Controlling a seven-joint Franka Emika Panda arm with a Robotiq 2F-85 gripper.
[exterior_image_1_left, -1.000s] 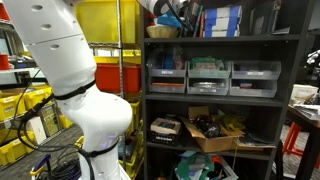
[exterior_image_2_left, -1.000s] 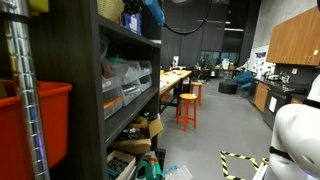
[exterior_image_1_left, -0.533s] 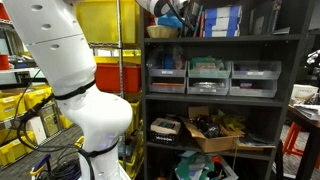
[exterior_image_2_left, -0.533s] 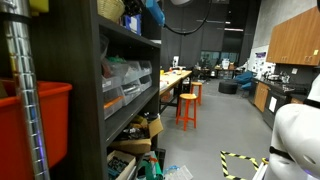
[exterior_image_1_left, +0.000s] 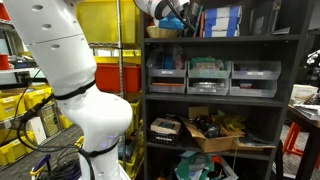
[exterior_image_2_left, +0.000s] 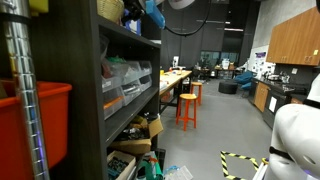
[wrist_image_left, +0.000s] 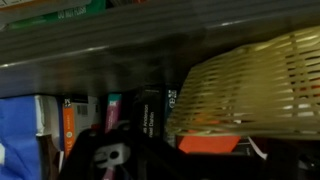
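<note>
The claw (exterior_image_1_left: 170, 11) is seen up at the top shelf (exterior_image_1_left: 240, 40) of a dark rack, at the end of the white arm (exterior_image_1_left: 60, 60). It is spread, though only a dark, blurred part of it is shown at the bottom edge of the wrist view, and it is too small to be read in both exterior views. A woven basket (wrist_image_left: 250, 90) is found just ahead of the claw and to its right in the wrist view, standing on the shelf; contact between the two cannot be made out. An orange item (wrist_image_left: 210, 144) is seen low against the basket (whether inside or beneath cannot be settled). A blue item (wrist_image_left: 15, 140) is placed to the left of the claw, and in an exterior view it (exterior_image_2_left: 134, 25) appears directly under the claw. Upright books (wrist_image_left: 150, 115) are lined up beyond the claw, at the back of the shelf. Grey bins (exterior_image_1_left: 210, 78) are ranged one shelf below the claw.
</note>
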